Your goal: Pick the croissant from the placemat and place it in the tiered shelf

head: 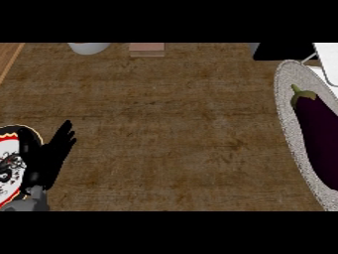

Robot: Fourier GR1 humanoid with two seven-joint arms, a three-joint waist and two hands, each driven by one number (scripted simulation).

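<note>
where one placemat (288, 135) lies, one eggplant (329, 145) rests.

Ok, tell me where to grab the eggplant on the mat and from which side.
Grip the eggplant across its thick purple body, near the middle, coming from above. It lies flat on the mat, long axis running away from the robot, stem at the far end; the stem is thin and likely a poor hold.
</note>
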